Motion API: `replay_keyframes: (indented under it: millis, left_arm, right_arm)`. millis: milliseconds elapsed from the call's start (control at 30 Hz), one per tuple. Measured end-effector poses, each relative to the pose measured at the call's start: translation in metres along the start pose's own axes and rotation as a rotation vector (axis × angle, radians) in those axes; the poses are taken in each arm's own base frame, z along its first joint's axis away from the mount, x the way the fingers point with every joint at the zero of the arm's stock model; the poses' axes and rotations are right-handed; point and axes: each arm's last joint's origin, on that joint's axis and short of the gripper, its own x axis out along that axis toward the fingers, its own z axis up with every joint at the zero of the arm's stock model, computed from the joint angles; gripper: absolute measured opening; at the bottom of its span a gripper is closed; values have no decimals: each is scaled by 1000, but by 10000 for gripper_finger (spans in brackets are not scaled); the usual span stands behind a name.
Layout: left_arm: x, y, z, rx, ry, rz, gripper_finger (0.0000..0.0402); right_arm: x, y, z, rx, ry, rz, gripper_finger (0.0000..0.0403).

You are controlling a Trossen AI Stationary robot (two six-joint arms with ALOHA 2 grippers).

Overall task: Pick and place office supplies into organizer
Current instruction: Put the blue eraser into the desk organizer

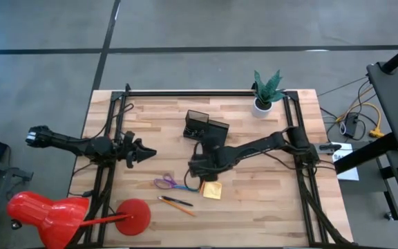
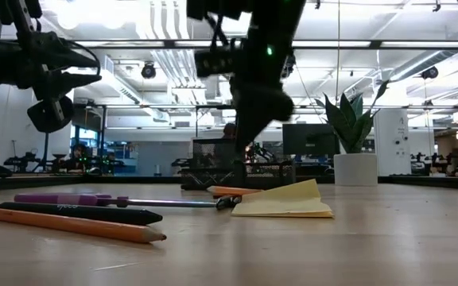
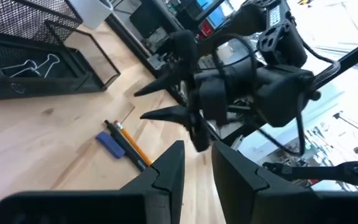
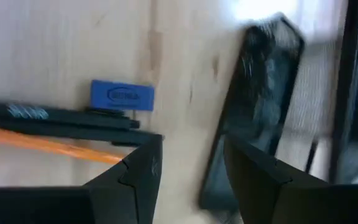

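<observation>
From above, the right gripper hangs spread over the table beside the pad, short of the organizer. Only the left wrist view shows binder clips inside. The left gripper waits, slightly parted.

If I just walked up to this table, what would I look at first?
Probably the big red lamp at the table's near-left corner. Next, the right gripper hanging over the middle, between the black mesh organizer and the purple scissors and yellow sticky-note pad. A green plant stands at the far edge.
</observation>
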Motion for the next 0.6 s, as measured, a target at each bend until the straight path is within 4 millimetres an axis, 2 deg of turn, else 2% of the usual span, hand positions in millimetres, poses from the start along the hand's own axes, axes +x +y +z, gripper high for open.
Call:
replay_keyframes:
  millis: [100, 200, 300, 367, 433, 500, 600]
  left_arm:
    - [0, 0, 0, 0, 0, 1, 66]
    - [0, 1, 0, 1, 4, 5, 66]
    - [0, 1, 0, 1, 4, 5, 66]
    - [0, 0, 0, 1, 4, 5, 66]
    - [0, 0, 0, 1, 4, 5, 66]
    - [0, 1, 0, 1, 5, 6, 66]
    - [0, 0, 0, -1, 3, 5, 66]
  right_arm:
    - [10, 1, 2, -233, -55, -9, 157]
    - [20, 3, 5, -385, -142, 31, 152]
    - [24, 0, 8, -442, -184, 92, 145]
    - [25, -5, 6, -397, -163, 97, 141]
    - [25, -11, 5, -279, -122, 115, 138]
    - [22, -19, 8, -43, -104, 152, 136]
    - [17, -36, 15, 646, -35, 281, 130]
